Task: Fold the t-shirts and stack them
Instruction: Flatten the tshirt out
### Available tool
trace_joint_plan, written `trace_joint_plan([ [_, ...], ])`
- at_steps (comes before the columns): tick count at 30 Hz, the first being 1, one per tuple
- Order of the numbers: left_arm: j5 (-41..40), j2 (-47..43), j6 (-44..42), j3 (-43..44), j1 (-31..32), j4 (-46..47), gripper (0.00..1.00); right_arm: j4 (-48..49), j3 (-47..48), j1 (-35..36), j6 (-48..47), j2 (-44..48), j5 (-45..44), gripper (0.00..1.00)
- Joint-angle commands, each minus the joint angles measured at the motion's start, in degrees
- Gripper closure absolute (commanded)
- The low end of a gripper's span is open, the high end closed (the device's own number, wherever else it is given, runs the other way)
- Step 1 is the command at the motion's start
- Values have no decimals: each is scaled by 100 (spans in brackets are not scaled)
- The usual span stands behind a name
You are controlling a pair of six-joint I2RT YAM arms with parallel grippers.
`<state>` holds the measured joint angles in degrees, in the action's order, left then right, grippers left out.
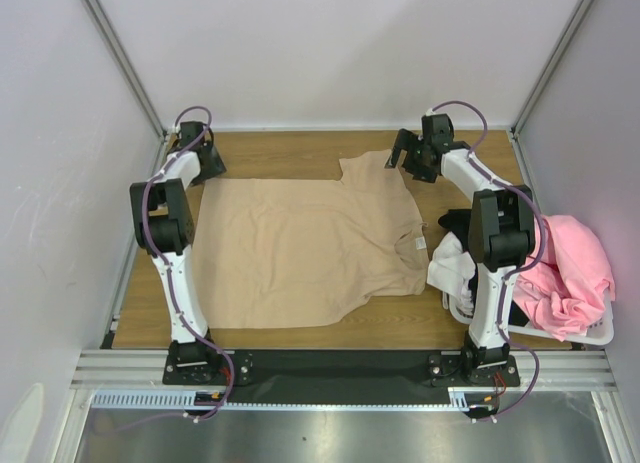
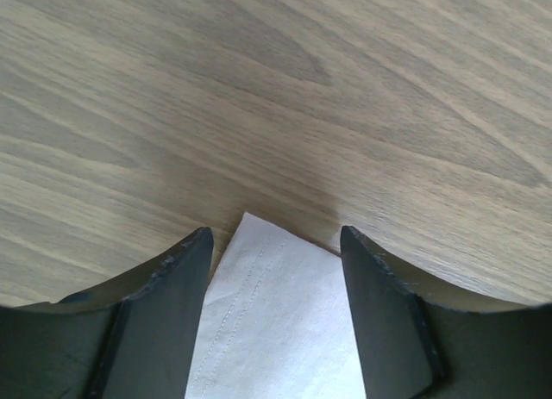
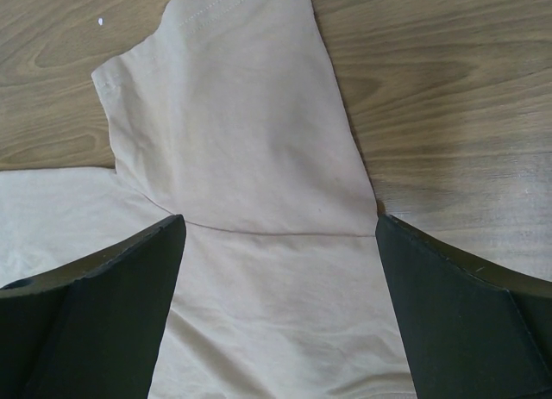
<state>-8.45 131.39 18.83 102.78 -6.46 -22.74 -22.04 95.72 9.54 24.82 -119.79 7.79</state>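
The tan t-shirt (image 1: 300, 248), flat on the middle of the table (image 1: 280, 155), is light and limp, so pinch its hem corner (image 2: 267, 278) and sleeve (image 3: 224, 115), where the left pincer (image 2: 274, 235) is closing and the right pincer (image 3: 278, 222) hovers released.

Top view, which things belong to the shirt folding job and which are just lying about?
Job: tan shirt, spread flat; pink shirt, white shirt and black shirt, heaped at the right.
Lying about: basket; table.
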Motion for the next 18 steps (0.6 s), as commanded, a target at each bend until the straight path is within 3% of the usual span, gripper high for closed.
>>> trace_joint_plan([
  [1,98,62,-99,304,-13,-29,34,-37,272,-31,5,-62,-58,0],
  [18,-25,80,-231,146,66,-90,52,-72,271,-40,93,-97,-93,0],
])
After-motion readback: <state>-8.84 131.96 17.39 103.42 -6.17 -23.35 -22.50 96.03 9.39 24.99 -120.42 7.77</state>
